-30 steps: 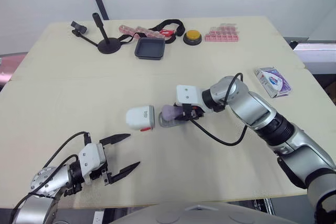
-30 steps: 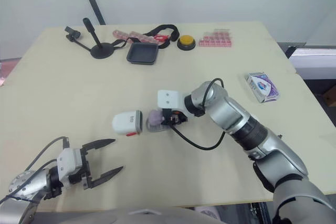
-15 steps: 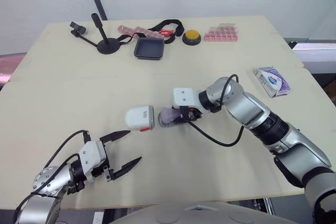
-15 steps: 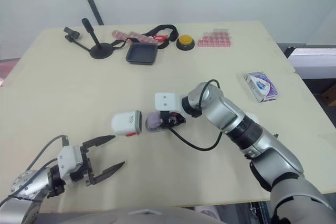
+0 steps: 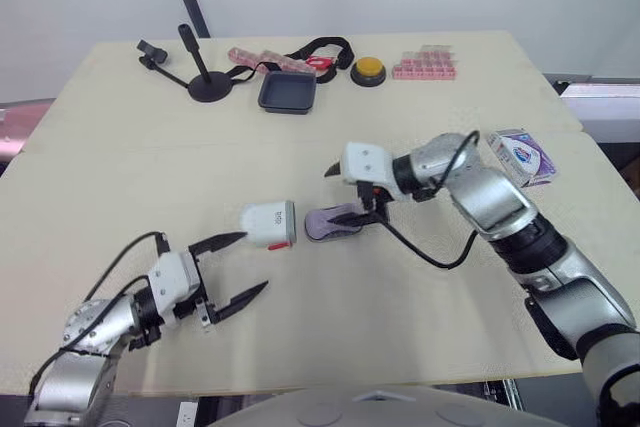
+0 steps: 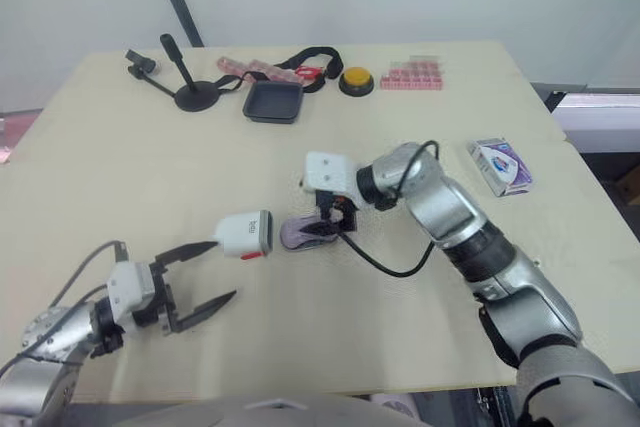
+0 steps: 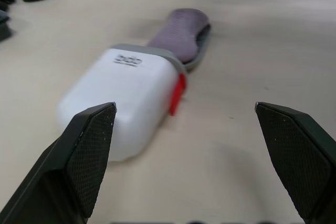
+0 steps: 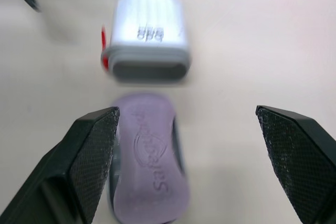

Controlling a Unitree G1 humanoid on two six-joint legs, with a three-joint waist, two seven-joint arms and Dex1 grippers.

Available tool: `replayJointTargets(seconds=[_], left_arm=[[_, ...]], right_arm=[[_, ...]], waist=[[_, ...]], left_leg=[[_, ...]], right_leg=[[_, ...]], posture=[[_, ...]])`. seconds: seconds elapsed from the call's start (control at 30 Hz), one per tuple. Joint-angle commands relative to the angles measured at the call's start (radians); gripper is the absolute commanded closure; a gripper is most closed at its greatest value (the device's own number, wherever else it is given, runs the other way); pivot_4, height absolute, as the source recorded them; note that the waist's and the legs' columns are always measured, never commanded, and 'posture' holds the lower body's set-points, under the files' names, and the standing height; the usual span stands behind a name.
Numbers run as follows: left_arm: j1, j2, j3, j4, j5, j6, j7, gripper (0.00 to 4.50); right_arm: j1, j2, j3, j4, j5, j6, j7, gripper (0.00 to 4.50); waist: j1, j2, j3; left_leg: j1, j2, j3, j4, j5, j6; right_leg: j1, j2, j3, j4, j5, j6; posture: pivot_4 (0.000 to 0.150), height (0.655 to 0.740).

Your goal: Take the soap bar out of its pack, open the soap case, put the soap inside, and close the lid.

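Fingers [image 8: 92, 156] of right arm gape over soap [image 8: 152, 166] mostly hiding case base [image 7: 202, 45].

The two head views look forward and down from above the near edge of the surface [image 5: 120, 177], side by side, and share almost all of it. The left wrist view sits low and close, facing along the surface at the white soap case lid [image 7: 123, 98] and the purple soap [image 7: 181, 32]. The right wrist view looks down from close above on the same two things
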Motion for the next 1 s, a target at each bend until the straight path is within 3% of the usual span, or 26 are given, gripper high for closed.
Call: replayJointTargets(seconds=[0.03, 0.2, 0.33, 0.63, 1.0], left_arm=[[-0.054, 0.037, 0.022, 0.051, -0.002, -0.042, -0.055, 0.00], [-0.198, 0.103, -0.028, 0.112, -0.022, 0.029, -0.174, 0.00], [-0.328, 0.128, -0.086, 0.165, -0.006, 0.100, -0.252, 0.00], [-0.636, 0.098, -0.249, 0.387, 0.143, 0.123, -0.345, 0.00], [-0.706, 0.088, -0.281, 0.403, 0.160, 0.148, -0.407, 0.00]], right_arm=[[0.144, -0.023, -0.154, -0.127, 0.111, -0.082, -0.024, 0.05], [0.430, -0.075, -0.251, -0.234, 0.143, -0.295, -0.017, 0.05], [0.572, -0.072, -0.304, -0.292, 0.212, -0.274, -0.073, 0.05], [0.760, -0.069, -0.370, -0.240, 0.237, -0.373, -0.118, 0.05], [0.857, -0.012, -0.418, -0.150, 0.256, -0.533, -0.165, 0.05]], waist=[[0.006, -0.001, 0.000], [0.012, -0.001, 0.000], [-0.001, -0.001, -0.001], [0.007, -0.002, -0.001], [0.004, -0.002, -0.001]], left_leg=[[0.000, 0.000, 0.000, 0.000, 0.000, 0.000], [0.000, 0.000, 0.002, -0.001, 0.000, 0.000], [0.001, 0.000, 0.006, -0.001, 0.000, 0.000], [0.001, -0.001, 0.009, -0.002, 0.000, 0.001], [-0.005, -0.001, 0.008, -0.003, -0.001, 0.002]], right_leg=[[0.000, 0.000, 0.000, 0.000, 0.000, 0.000], [-0.001, 0.000, 0.001, -0.002, 0.000, 0.000], [-0.001, -0.001, 0.004, -0.002, 0.000, 0.000], [0.001, -0.001, 0.006, -0.006, 0.000, 0.000], [0.001, -0.002, 0.004, -0.008, 0.000, 0.000]], posture=[[0.150, 0.7400], [0.150, 0.7400], [0.150, 0.7400], [0.150, 0.7400], [0.150, 0.7400]])
